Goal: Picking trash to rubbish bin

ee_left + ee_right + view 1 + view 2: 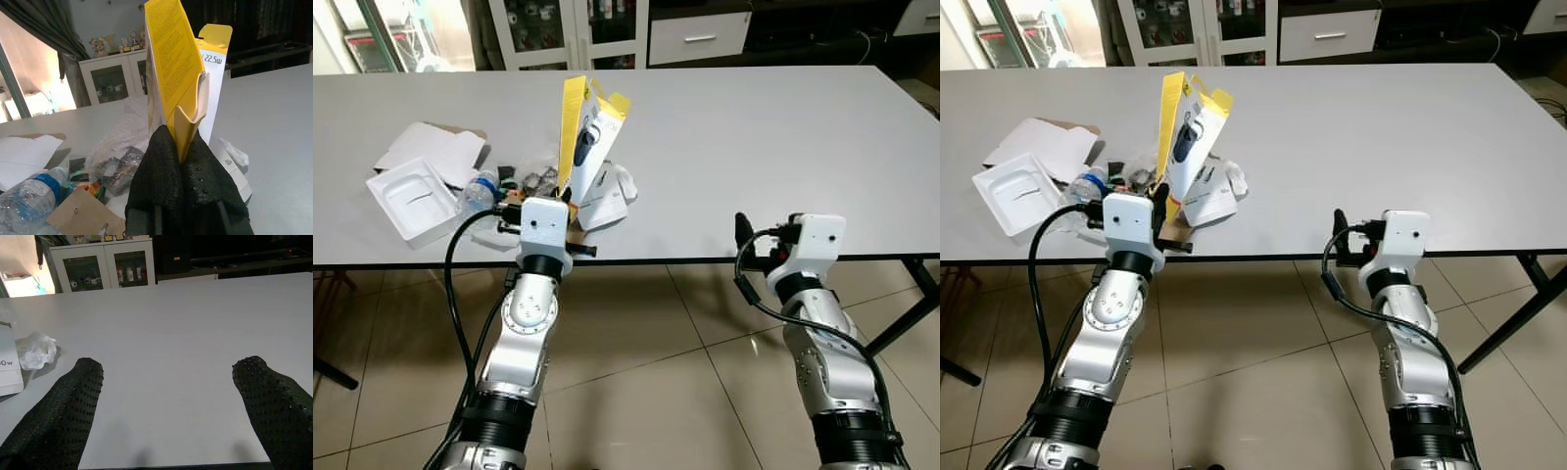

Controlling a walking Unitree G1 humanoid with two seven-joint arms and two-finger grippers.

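Trash: yellow box (pixel 579 137) stood up from the pile on the worktop (pixel 754 137).
My left gripper (pixel 182 161): pinched tight on it.
My right gripper (pixel 166 396): wide open, holding nothing.

"22.5w" on the white-and-yellow package (pixel 215 73), "0w" on a white box edge (pixel 9 363)

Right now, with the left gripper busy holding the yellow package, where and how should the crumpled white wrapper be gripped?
Probably pinch the crumpled white wrapper across its bunched middle, from above. It lies low on the table beside the white box, so a side approach risks the box. The open right gripper faces bare tabletop near it.
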